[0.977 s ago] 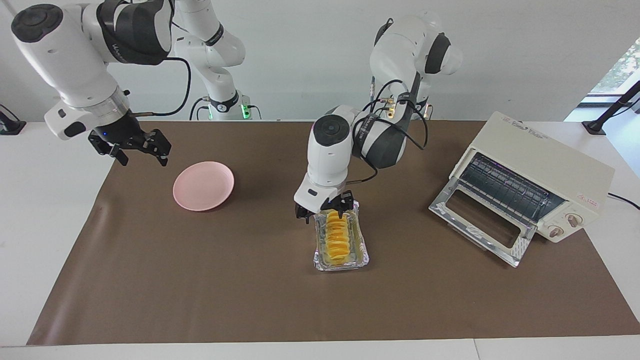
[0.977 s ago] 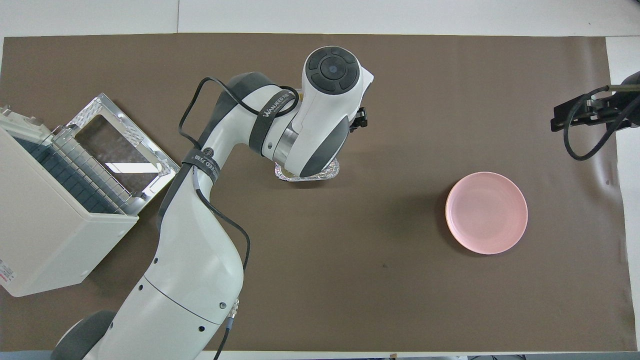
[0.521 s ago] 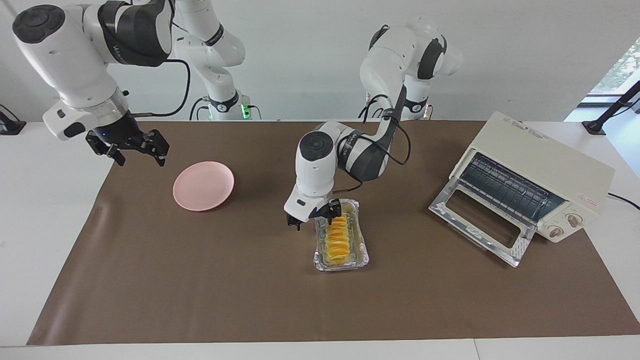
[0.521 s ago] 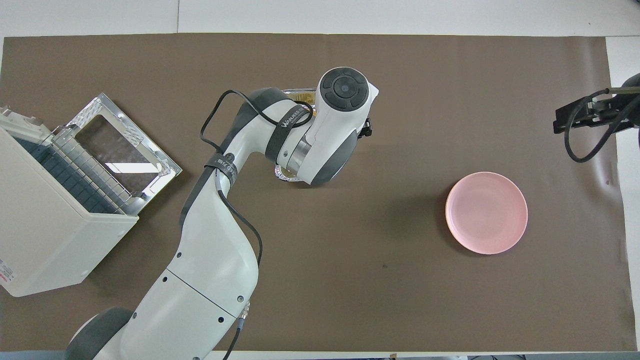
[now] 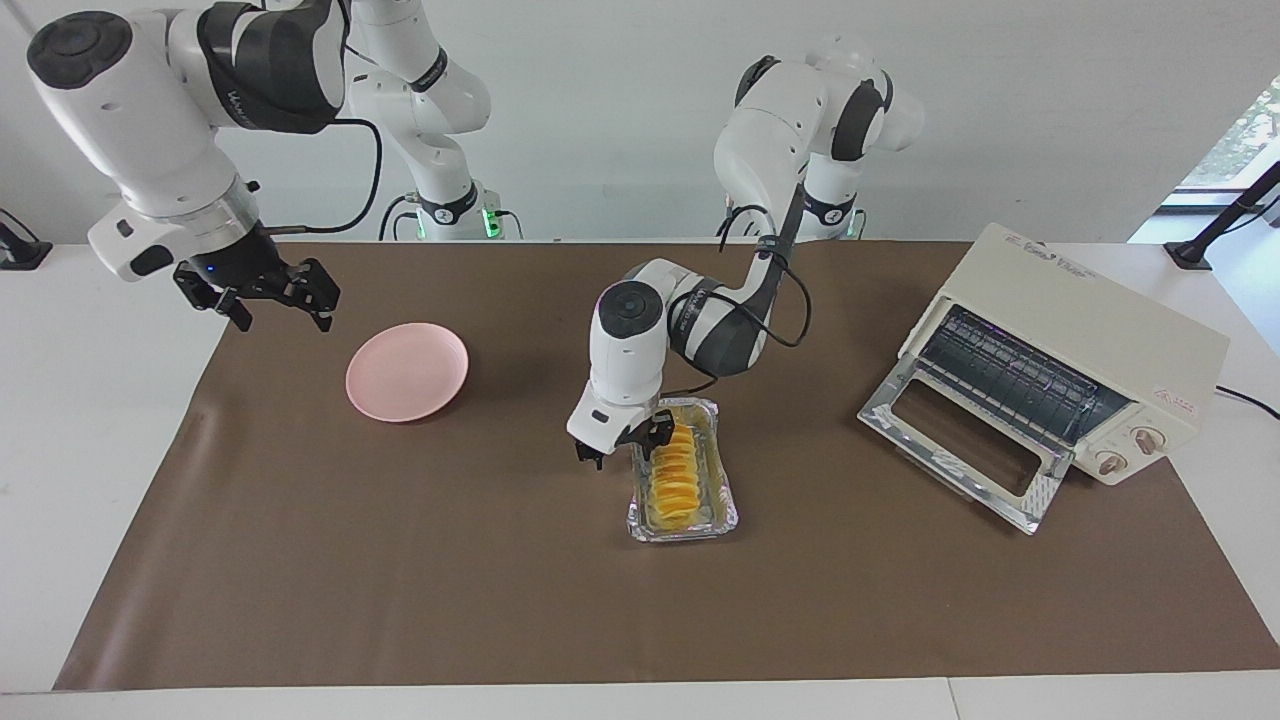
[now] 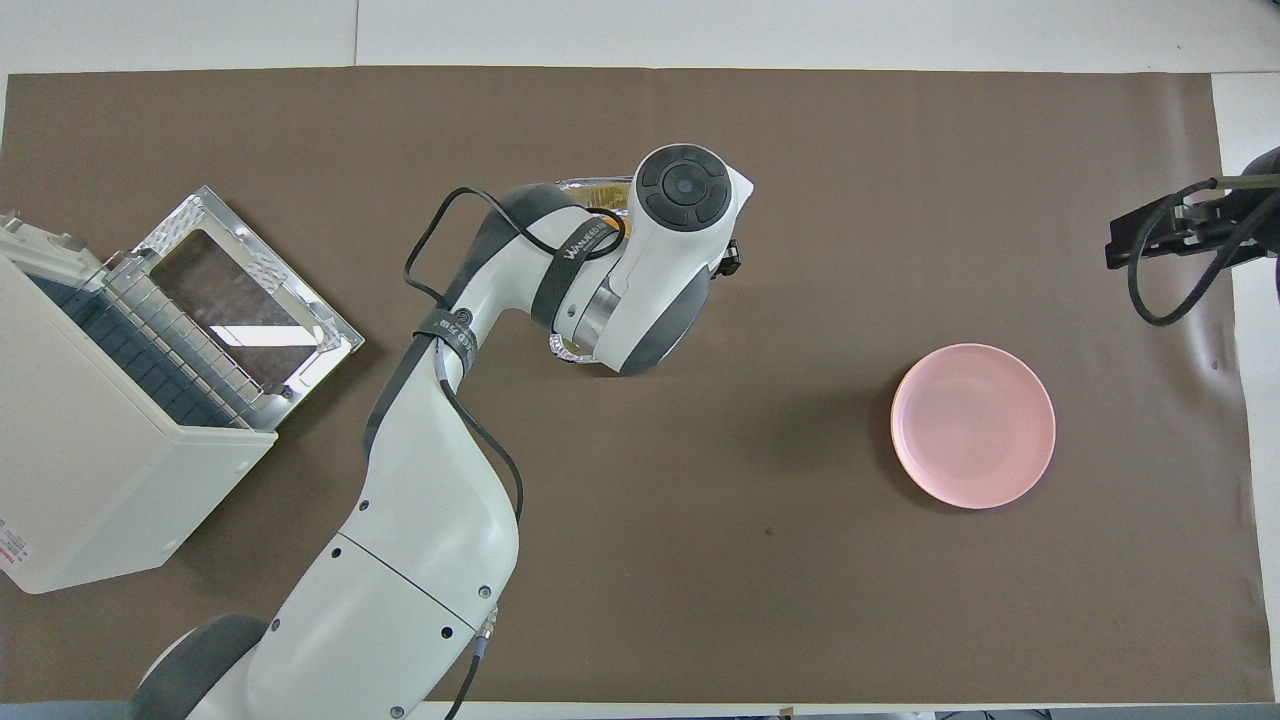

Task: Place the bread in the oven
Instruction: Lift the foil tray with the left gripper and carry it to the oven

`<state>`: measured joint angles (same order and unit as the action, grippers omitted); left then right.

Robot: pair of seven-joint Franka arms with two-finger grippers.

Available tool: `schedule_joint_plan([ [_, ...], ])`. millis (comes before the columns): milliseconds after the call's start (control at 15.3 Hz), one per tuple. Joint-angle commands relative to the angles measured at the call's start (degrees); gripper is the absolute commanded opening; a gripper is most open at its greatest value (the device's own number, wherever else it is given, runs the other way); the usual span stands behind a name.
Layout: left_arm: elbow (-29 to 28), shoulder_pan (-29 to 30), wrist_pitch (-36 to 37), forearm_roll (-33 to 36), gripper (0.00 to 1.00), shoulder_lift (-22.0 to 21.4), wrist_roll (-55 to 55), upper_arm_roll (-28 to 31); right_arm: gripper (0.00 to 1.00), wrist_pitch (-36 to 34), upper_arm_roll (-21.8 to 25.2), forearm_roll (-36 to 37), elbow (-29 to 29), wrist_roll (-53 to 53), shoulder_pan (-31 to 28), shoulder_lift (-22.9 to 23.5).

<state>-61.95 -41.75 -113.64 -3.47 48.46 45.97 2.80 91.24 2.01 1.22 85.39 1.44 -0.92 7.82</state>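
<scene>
Left claw (image 5: 625, 445) straddling foil tray (image 5: 727, 510) rim beside bread (image 5: 672, 470), fingers apart, right claw (image 5: 272, 297) released, waiting near pink plate (image 5: 407, 371)

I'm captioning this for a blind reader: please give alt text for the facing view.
The left claw straddles the foil tray's rim beside the bread. The oven stands with its door down at the left arm's end; the right claw waits, open, near a pink plate.

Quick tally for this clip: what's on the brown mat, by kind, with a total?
Oven, door down: 1
Foil tray: 1
Bread, lying in the tray: 1
Pink plate: 1
Total: 4
</scene>
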Motion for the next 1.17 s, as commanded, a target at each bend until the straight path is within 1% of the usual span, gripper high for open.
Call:
schedule_joint_plan([
  [0, -1.5, -0.7, -1.3, -1.4, 0.61, -0.5, 0.8, 1.1, 1.00, -0.4, -0.3, 0.6, 0.8, 0.9, -0.1, -0.8],
  [65, -1.5, -0.7, -1.1, -1.4, 0.52, -0.6, 1.1, 1.1, 1.00, -0.4, -0.3, 0.6, 0.8, 0.9, -0.1, -0.8],
  [130, -1.5, -0.7, -0.6, -1.4, 0.28, -0.6, 1.9, 1.1, 1.00, -0.4, -0.3, 0.6, 0.8, 0.8, -0.1, -1.1],
  [195, -1.5, -0.6, 0.2, -1.5, 0.00, -0.6, 2.2, 1.1, 1.00, -0.4, -0.3, 0.6, 0.8, 0.8, -0.1, -1.3],
  [521, -1.8, -0.2, 1.1, -1.4, 0.00, -0.8, 2.5, 1.2, 1.00, -0.4, -0.3, 0.6, 0.8, 0.9, -0.1, -3.2],
  [652, -1.4, 0.0, 2.7, -1.3, 0.00, -0.8, 3.6, 1.5, 1.00, -0.4, -0.3, 0.6, 0.8, 0.9, -0.1, -3.3],
  [782, -1.1, -0.5, 5.0, -1.4, 0.00, -1.4, 8.1, 5.6, 1.00, -0.4, -0.3, 0.6, 0.8, 0.9, -0.1, -3.3],
  [847, -1.0, -0.6, 6.2, -1.5, 0.00, -1.8, 9.0, 7.1, 1.00, -0.4, -0.3, 0.6, 0.8, 0.9, -0.1, -3.3],
  [977, -0.6, -0.2, 7.6, -1.4, 0.00, -3.9, 9.5, 8.3, 1.00, -0.4, -0.3, 0.6, 0.8, 0.9, -0.1, -3.3],
  [1108, -0.5, 0.0, 8.9, -1.6, 0.00, -4.6, 10.7, 11.5, 1.00, -0.4, -0.3, 0.6, 0.8, 0.9, -0.1, -3.3],
])
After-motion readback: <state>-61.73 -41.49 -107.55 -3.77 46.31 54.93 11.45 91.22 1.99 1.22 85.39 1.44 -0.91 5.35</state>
